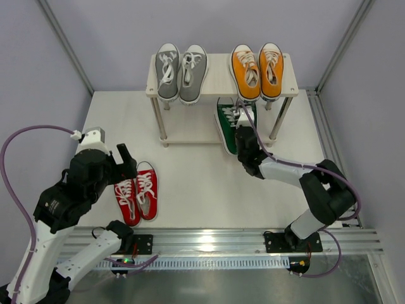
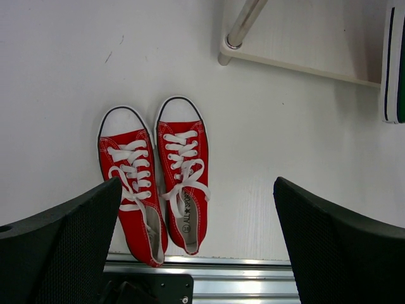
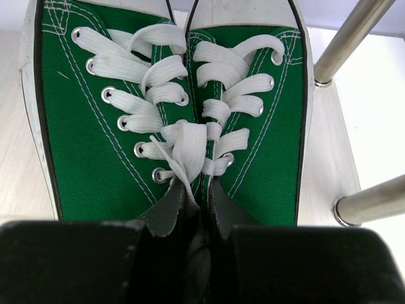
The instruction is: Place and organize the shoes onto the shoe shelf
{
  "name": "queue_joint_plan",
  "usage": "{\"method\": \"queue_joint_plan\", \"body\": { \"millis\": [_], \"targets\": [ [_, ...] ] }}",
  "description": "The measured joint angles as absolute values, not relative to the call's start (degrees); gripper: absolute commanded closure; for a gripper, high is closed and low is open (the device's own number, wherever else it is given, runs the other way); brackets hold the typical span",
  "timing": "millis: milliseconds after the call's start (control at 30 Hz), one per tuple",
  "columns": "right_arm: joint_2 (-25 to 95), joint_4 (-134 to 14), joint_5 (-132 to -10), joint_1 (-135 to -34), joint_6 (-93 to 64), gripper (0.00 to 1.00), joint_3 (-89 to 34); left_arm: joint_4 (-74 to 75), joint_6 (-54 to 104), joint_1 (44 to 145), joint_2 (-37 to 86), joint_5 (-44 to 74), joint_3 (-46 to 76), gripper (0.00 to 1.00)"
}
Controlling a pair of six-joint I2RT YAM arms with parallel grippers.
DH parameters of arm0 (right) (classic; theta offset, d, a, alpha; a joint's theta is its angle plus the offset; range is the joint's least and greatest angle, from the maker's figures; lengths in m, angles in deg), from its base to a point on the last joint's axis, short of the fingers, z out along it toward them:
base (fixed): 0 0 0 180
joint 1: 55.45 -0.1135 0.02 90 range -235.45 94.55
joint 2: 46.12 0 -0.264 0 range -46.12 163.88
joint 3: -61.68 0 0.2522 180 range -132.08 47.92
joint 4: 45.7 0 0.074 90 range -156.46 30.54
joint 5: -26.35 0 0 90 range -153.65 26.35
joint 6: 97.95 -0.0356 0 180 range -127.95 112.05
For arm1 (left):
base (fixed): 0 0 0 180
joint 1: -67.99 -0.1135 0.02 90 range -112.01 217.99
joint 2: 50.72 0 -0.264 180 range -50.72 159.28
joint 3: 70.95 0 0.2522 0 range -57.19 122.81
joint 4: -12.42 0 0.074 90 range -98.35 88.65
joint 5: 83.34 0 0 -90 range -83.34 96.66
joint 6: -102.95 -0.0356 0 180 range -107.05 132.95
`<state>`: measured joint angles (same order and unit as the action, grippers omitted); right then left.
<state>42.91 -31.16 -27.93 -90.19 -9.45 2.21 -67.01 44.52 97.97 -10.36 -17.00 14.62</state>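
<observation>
Top external view: nearest the lens, at the lower left of the frame, the left gripper hangs over the red pair. That pair lies side by side on the white table, toes toward the top of the frame. At centre right the right gripper meets the heels of the green pair, which sits under the right half of the shoe shelf, heels projecting toward the bottom of the frame. On the top board stand the grey pair, upper left, and the orange pair, upper right.

Left wrist view: the left gripper is spread wide with nothing between its fingers. The red pair lies on the table below and between them, untouched. One shoe shelf leg and a board edge show at the top. A green-and-white sole edge shows at the upper right.

Right wrist view: the right gripper is clenched on the inner heel collars of the green pair, the two shoes pressed together. The pair rests on the pale lower board, with two metal legs at the right of the frame.
</observation>
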Motion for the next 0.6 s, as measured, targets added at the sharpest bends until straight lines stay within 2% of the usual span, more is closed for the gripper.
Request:
{"method": "queue_joint_plan", "body": {
  "millis": [233,600],
  "targets": [
    [51.8,-20.1,-25.8,-89.4,-5.1,0.96,2.2,-68.2,44.4,98.0,-10.3,-17.6,14.6,0.0],
    [53.1,-12.3,-23.7,-89.0,2.6,0.96,1.9,-69.6,44.5,98.0,-10.3,-17.8,14.7,0.0]
  ]
}}
